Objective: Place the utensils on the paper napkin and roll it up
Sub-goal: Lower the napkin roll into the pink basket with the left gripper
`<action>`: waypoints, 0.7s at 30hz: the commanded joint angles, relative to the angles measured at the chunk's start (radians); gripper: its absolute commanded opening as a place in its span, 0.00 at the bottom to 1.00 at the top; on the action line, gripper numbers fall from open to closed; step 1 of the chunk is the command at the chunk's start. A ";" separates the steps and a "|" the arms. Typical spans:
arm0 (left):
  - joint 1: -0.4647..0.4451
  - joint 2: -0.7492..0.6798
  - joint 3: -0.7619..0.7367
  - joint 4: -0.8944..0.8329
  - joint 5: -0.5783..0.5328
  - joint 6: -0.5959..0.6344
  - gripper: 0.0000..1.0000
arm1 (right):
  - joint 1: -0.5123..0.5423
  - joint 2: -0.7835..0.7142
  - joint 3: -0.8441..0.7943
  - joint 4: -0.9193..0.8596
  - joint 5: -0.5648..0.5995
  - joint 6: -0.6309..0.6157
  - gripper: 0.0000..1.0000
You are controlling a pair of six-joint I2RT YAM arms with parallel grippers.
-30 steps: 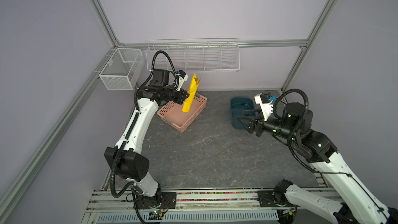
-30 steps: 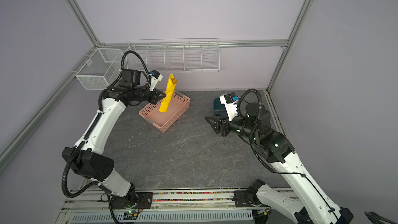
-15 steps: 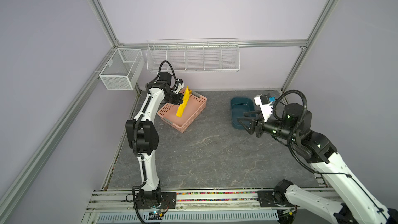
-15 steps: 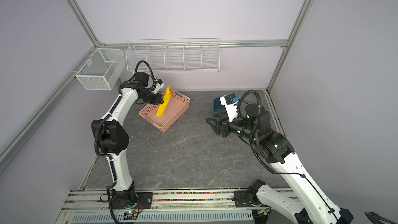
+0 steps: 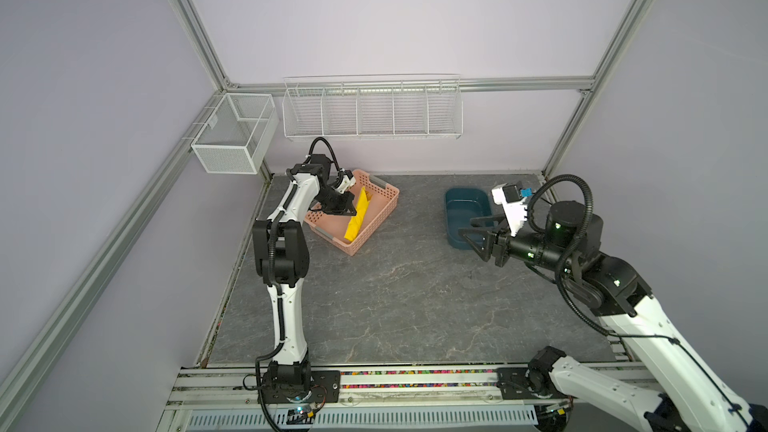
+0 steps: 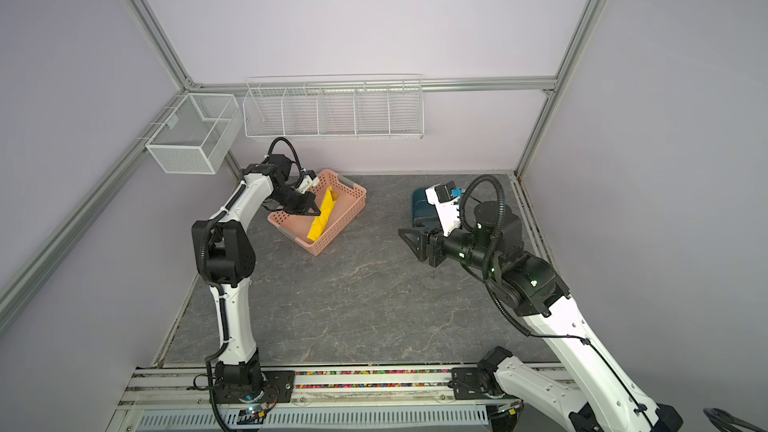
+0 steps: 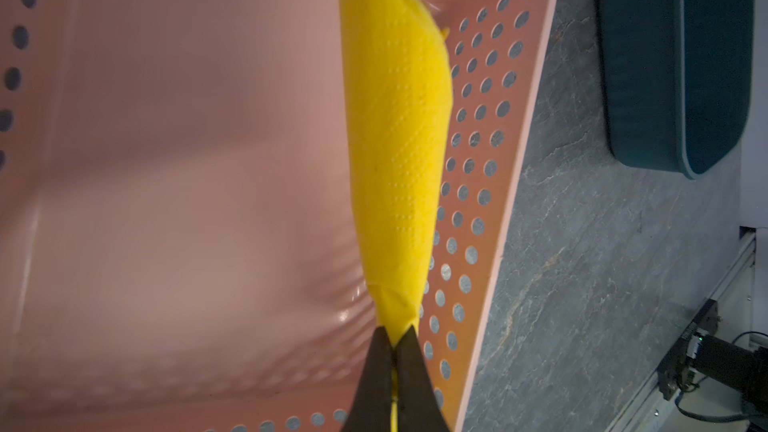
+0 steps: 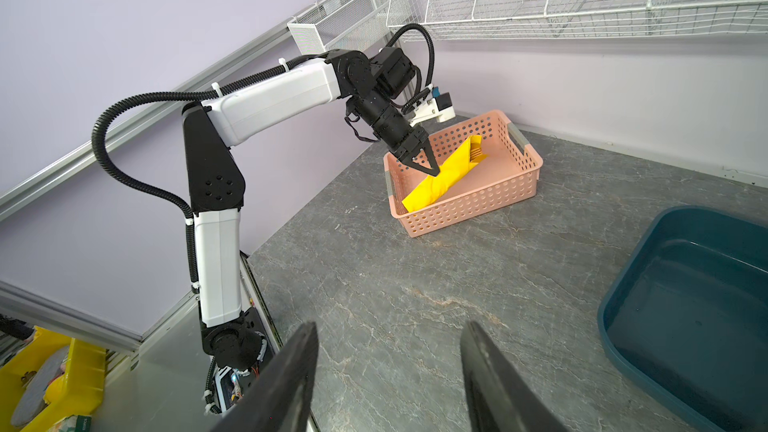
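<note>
**Item 1: my left gripper (image 7: 394, 353).** The jaws are clenched on a narrow fold of the paper napkin (image 7: 395, 139). I reach down into the pink basket (image 8: 469, 205) at the back of the table (image 5: 395, 284).

**Item 2: the paper napkin.** It is rolled into a long yellow bundle that lies slantwise inside the basket, in both top views (image 5: 357, 218) (image 6: 322, 218). Its low end is at the near corner. I cannot tell whether the whole length rests on the basket floor, because my wrist view is too close.

**Item 3: the utensils (image 8: 477, 152).** They are wrapped inside the roll. Only orange tips peek from its far end, near the back wall of the basket.

**Item 4: my right gripper (image 8: 388, 367).** The jaws are parted and hold nothing. It hangs over bare table beside the teal tub (image 5: 461, 201), well apart from the basket.

**Item 5: step in hand, as I judge it.** I am setting the finished roll down and letting go.
- I should lower it until the floor bears the bundle along its length.
- I should part the jaws only then, so the wrap does not spring loose or shed the utensils.
- I should draw back along the line of my fingers, so the pads do not drag the pinched fold and unwind it.
- The right arm should stay clear.
</note>
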 commanded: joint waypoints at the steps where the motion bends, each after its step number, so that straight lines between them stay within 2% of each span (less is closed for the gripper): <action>1: 0.000 -0.012 -0.070 0.029 0.078 -0.063 0.00 | -0.005 -0.022 -0.016 0.003 -0.011 0.012 0.58; 8: 0.001 -0.082 -0.243 0.222 0.188 -0.228 0.00 | -0.004 -0.030 -0.023 0.006 -0.023 0.024 0.57; 13: -0.004 -0.148 -0.413 0.483 0.280 -0.455 0.00 | -0.005 -0.038 -0.031 0.011 -0.018 0.028 0.57; 18: -0.032 -0.201 -0.552 0.763 0.296 -0.691 0.00 | -0.004 -0.042 -0.038 0.014 -0.019 0.031 0.57; 21: -0.066 -0.202 -0.570 0.859 0.293 -0.771 0.00 | -0.004 -0.046 -0.041 0.012 -0.018 0.027 0.57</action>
